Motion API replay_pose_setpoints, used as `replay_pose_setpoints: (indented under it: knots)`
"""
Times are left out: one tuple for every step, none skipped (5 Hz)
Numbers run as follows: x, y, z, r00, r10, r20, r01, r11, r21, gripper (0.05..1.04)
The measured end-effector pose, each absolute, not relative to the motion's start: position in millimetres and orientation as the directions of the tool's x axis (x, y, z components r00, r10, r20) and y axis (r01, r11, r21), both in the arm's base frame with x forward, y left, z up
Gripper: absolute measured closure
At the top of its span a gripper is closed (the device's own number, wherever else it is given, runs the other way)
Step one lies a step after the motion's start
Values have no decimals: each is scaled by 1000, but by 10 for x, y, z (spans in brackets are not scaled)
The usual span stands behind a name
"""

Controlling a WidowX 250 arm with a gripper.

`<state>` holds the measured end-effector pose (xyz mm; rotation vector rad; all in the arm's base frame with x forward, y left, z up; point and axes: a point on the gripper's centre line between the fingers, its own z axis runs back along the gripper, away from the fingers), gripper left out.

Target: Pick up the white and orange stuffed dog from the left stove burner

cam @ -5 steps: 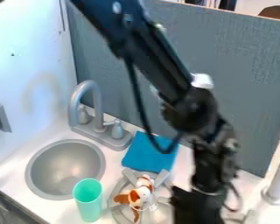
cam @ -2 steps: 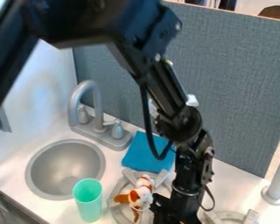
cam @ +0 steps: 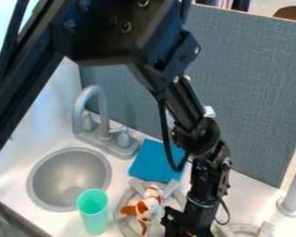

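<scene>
The black gripper (cam: 184,227) hangs at the bottom edge of the camera view, right of centre, its lower end cut off by the edge. Just to its left lies a white and brown plush dog (cam: 149,208), on a round grey stove burner (cam: 122,222). A small gap or light contact between gripper and dog cannot be told apart. Left of the dog a mint green cup (cam: 94,212) stands upright at the counter's front. Behind the dog a blue cloth (cam: 154,162) lies flat, partly beside the arm.
A round grey sink (cam: 70,178) is set in the white counter at the left, with a grey faucet (cam: 96,109) behind it. A second burner (cam: 243,228) lies at the lower right, near a grey post (cam: 293,192). A grey-blue panel (cam: 255,92) stands behind.
The upper arm has swung into the view's upper left. The gripper first went left toward the dog, then shifted slightly right. Dog, cup and cloth have stayed put.
</scene>
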<state>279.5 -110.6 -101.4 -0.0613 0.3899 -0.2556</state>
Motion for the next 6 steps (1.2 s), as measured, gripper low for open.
replay_pose_setpoints:
  knots:
    - [2787, -1097, -1009, 897, -241, -370, 208, 970, -127, 387]
    - [2669, -1006, -1000, 903, -238, -357, 192, 968, -160, 111]
    - [2788, -946, -640, 944, -232, -233, 187, 962, -199, 79]
    - [2806, -799, -506, 960, -205, -190, 165, 964, -207, 83]
    - [2916, -583, -387, 976, -158, -148, 127, 972, -199, 83]
    - [2999, -346, -360, 984, -110, -142, 87, 983, -161, 83]
